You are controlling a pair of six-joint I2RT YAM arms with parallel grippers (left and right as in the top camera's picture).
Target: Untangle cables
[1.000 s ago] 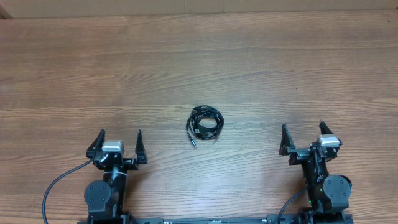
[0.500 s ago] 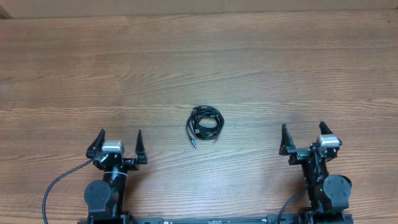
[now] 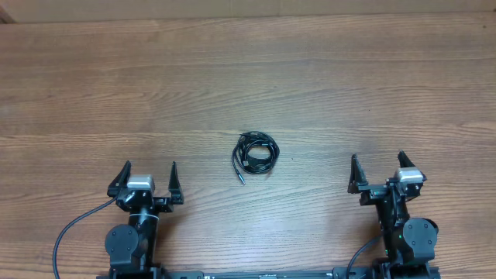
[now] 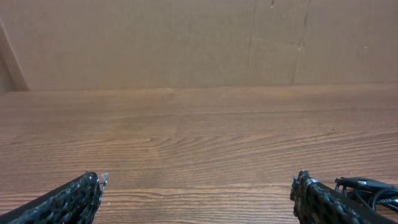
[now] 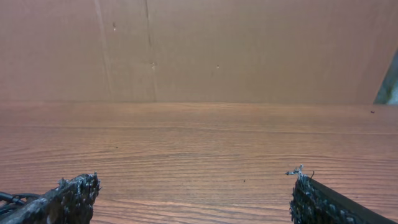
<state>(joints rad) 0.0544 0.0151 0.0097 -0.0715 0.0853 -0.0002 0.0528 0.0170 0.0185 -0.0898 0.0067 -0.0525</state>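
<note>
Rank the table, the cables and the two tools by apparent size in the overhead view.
1. Table.
2. Left tool and right tool: these look alike, so they tie.
3. Cables, a small coiled bundle.

Wooden table (coiled cables midway)

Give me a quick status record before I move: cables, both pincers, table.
cables: one small black coiled bundle, mid-table, one plug end trailing toward the robot
left pincer: open, empty, well apart from the cables
right pincer: open, empty, well apart from the cables
table: wood-grain top
progress: untangling not yet begun
</note>
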